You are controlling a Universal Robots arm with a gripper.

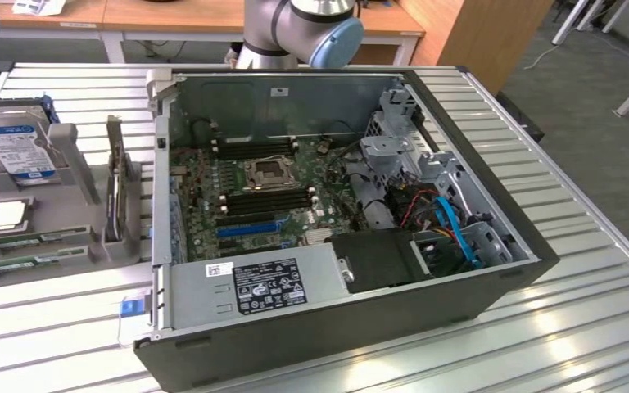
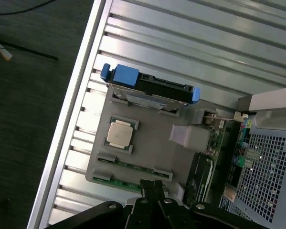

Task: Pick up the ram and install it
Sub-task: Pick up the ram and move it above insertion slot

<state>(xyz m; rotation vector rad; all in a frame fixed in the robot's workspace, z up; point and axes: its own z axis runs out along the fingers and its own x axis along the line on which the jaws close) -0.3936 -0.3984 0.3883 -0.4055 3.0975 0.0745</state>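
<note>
Two slim green ram sticks (image 1: pixel 30 239) (image 1: pixel 17 264) lie side by side in slots at the front of a grey holder tray (image 1: pixel 74 164), at the exterior view's left. In the wrist view the same sticks (image 2: pixel 133 166) (image 2: pixel 115 182) run along the tray's (image 2: pixel 152 138) near edge. My gripper (image 2: pixel 153 187) hangs above them, its black fingers pressed together and holding nothing; the tips sit over the end of the nearer stick. The open computer case (image 1: pixel 490 278) shows black memory slots (image 1: pixel 265 201) on its motherboard.
On the tray also stand a blue-and-silver hard drive (image 1: pixel 14 147) (image 2: pixel 150 88), a square silver processor (image 1: pixel 4 214) (image 2: pixel 120 133) and an upright card (image 1: pixel 118 192). The arm's base (image 1: pixel 298 29) rises behind the case. The slatted metal table (image 1: pixel 576 327) drops to the floor (image 2: pixel 28 95) beside the tray.
</note>
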